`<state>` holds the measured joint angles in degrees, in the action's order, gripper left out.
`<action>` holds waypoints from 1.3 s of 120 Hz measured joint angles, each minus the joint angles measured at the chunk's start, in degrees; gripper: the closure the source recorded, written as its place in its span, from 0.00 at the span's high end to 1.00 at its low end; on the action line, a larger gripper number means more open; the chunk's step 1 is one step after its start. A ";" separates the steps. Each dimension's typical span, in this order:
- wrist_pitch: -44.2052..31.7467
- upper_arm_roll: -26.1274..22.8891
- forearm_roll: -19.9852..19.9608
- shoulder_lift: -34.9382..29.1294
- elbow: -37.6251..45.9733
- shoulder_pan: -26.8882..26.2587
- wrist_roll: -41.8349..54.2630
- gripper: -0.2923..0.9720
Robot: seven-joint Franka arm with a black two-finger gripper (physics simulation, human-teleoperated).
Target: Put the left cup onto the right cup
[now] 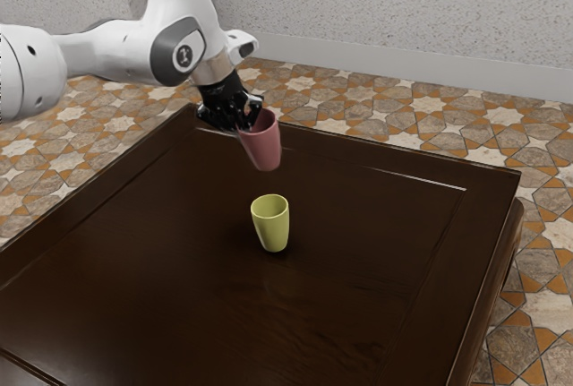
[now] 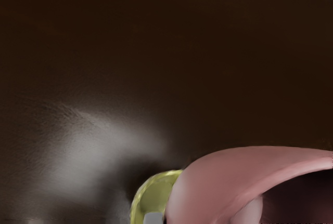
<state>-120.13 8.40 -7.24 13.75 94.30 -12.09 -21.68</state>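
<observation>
A pink cup (image 1: 262,143) hangs in the air above the dark wooden table (image 1: 376,252), tilted, with my gripper (image 1: 240,117) shut on its rim. An olive-yellow cup (image 1: 270,222) stands upright on the table, below the pink one and slightly nearer the front. In the wrist view the pink cup's rim (image 2: 250,182) looms large just under my hand, and part of the yellow cup (image 2: 151,198) peeks out beside it.
The table has a raised border (image 1: 488,261) round its top. A patterned tile floor (image 1: 537,144) surrounds it, and a grey wall stands behind. Open tabletop lies all round the yellow cup.
</observation>
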 joint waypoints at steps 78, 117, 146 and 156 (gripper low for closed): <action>4.66 -1.89 -3.63 4.61 1.20 2.67 -0.15 0.15; 4.26 -1.80 -3.69 7.83 -0.53 4.17 -0.14 0.15; 3.08 -1.80 -3.67 9.09 -1.76 4.84 -0.14 0.15; 2.89 -1.80 -3.68 9.48 -2.00 4.87 -0.15 0.15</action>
<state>-117.24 6.59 -10.92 23.23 92.31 -7.22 -21.82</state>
